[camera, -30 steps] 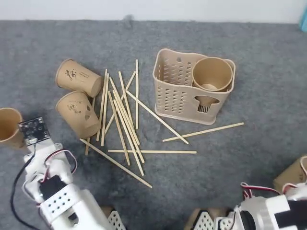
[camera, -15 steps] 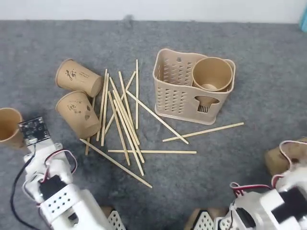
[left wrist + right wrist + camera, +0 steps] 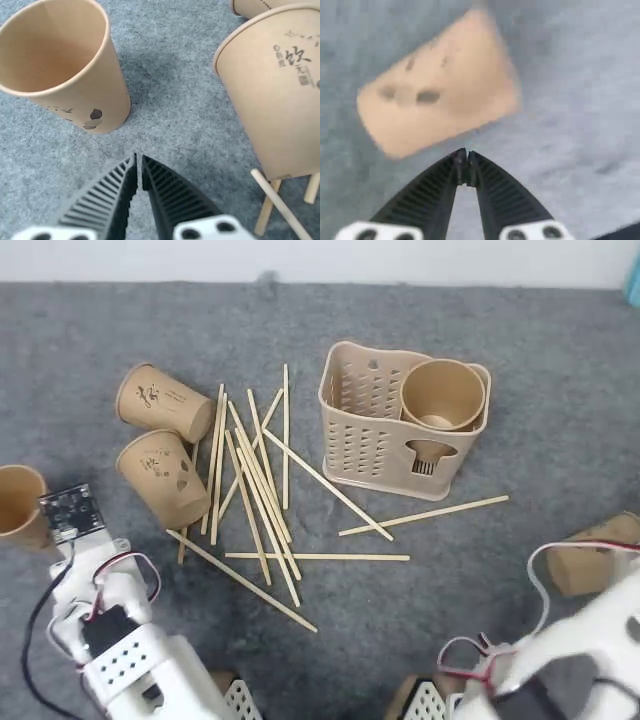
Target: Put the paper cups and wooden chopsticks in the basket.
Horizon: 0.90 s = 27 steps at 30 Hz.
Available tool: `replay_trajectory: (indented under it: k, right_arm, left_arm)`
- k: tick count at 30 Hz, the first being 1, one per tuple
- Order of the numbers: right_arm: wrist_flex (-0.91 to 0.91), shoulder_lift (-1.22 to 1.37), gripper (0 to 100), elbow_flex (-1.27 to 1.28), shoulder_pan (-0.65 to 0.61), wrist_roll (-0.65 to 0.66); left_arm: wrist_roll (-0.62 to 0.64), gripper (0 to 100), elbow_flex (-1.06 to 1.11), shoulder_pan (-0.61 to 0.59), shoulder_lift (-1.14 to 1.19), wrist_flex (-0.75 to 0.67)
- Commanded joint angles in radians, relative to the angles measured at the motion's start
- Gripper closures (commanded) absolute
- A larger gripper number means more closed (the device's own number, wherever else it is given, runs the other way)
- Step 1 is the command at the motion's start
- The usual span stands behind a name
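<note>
The beige basket (image 3: 372,430) stands right of centre with one paper cup (image 3: 442,393) inside it. Two paper cups (image 3: 165,402) (image 3: 160,477) lie on their sides at the left, beside several scattered wooden chopsticks (image 3: 262,490). An upright cup (image 3: 18,503) stands at the far left. My left gripper (image 3: 139,164) is shut and empty, low over the carpet between that upright cup (image 3: 65,65) and a lying cup (image 3: 280,100). My right gripper (image 3: 464,156) is shut just short of a blurred cup (image 3: 440,85) on its side, the cup (image 3: 590,558) at the right edge.
Grey carpet covers the table. The left arm (image 3: 100,625) fills the near left corner and the right arm (image 3: 585,645) the near right. One chopstick (image 3: 425,515) lies apart in front of the basket. Open carpet lies behind the basket and along the near middle.
The right arm has risen and swung at the near right, and more of the cup at the right edge now shows. The left arm has kept still.
</note>
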Motion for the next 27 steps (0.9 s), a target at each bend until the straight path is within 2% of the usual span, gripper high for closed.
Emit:
replay_trajectory:
  k: [1,7,17,22,27]
  right_arm:
    - [-0.056,-0.059,99.1,-0.123,-0.005,-0.014]
    - [-0.076,0.159,99.1,-0.311,0.01,-0.015]
    - [-0.053,0.816,99.1,-0.743,0.051,-0.109]
    - [0.193,1.036,99.1,-0.95,0.008,-0.112]
    - [0.443,1.116,99.0,-1.082,-0.07,-0.121]
  left_arm:
    - [-0.008,98,-0.002,0.006,-0.015,-0.026]
    - [-0.008,98,-0.002,0.006,-0.015,-0.026]
    - [-0.008,98,-0.002,0.006,-0.015,-0.026]
    - [-0.008,98,-0.002,0.006,-0.015,-0.026]
    - [-0.008,98,-0.002,0.006,-0.015,-0.026]
